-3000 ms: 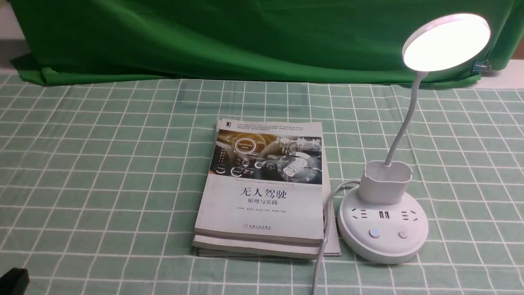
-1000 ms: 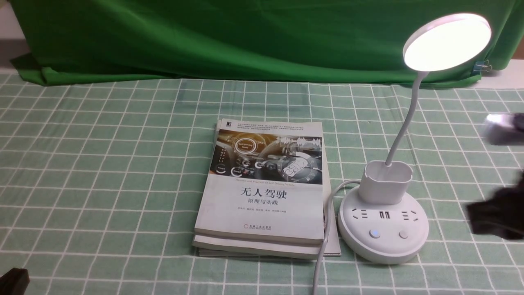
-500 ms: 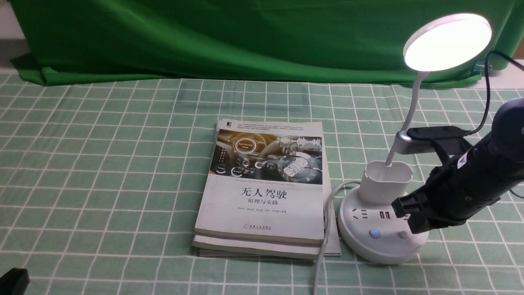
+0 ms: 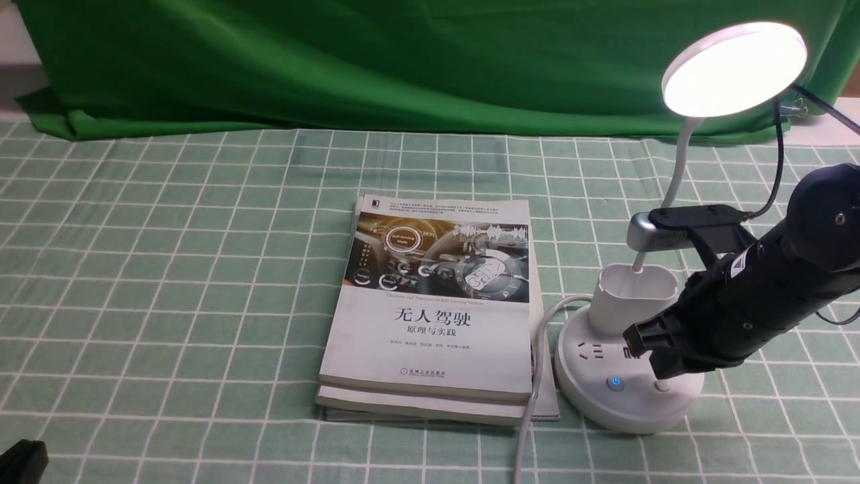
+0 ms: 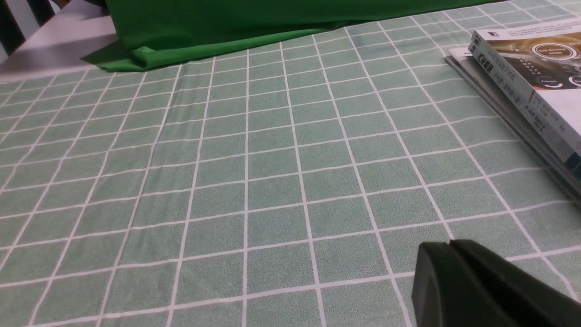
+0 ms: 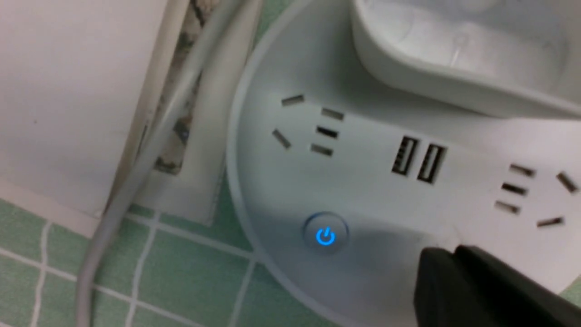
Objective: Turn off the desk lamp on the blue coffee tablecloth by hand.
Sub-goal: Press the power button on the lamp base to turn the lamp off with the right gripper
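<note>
White desk lamp (image 4: pixel 631 299) shines; right pincer (image 4: pixel 657 365) closed, empty, over its round base

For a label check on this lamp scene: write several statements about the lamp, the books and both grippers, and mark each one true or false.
1. The white desk lamp with the round disc head is lit. True.
2. The right gripper has its fingers on the blue-lit power button. False: that button is uncovered, and the shut fingers are at the plain button beside it.
3. The stack of white paperback books lies left of the lamp's base. True.
4. The left gripper grips the lamp's neck. False: it is shut on nothing, above the pale green checked tablecloth, far from the lamp.
</note>
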Tool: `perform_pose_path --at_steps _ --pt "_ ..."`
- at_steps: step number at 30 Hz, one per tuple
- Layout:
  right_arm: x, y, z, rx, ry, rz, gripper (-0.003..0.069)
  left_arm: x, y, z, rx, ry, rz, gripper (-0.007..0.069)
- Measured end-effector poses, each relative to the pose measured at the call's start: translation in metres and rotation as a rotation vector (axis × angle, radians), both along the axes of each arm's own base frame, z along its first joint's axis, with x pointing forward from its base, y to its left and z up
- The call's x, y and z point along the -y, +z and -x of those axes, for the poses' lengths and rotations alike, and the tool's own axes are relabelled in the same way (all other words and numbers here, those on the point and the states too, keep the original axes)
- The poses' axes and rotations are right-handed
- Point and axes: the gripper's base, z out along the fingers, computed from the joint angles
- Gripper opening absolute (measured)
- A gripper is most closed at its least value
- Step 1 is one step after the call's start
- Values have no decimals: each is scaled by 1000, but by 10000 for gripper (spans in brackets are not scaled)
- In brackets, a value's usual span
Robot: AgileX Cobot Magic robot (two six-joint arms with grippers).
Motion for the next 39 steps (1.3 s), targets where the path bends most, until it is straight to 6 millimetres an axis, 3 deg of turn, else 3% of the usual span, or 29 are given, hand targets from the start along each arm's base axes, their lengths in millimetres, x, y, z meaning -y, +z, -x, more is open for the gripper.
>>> perform_pose_path --at_steps 14,25,33,39 --pt "-1 -19 -7 -57 13 37 36 0 0 0 0 0 0 0" --pt "2 11 1 35 12 10 36 0 0 0 0 0 0 0" --pt "-1 -19 -6 -59 10 35 36 0 0 0 0 0 0 0" --pt "-1 -20 -8 -62 9 34 36 0 0 0 0 0 0 0"
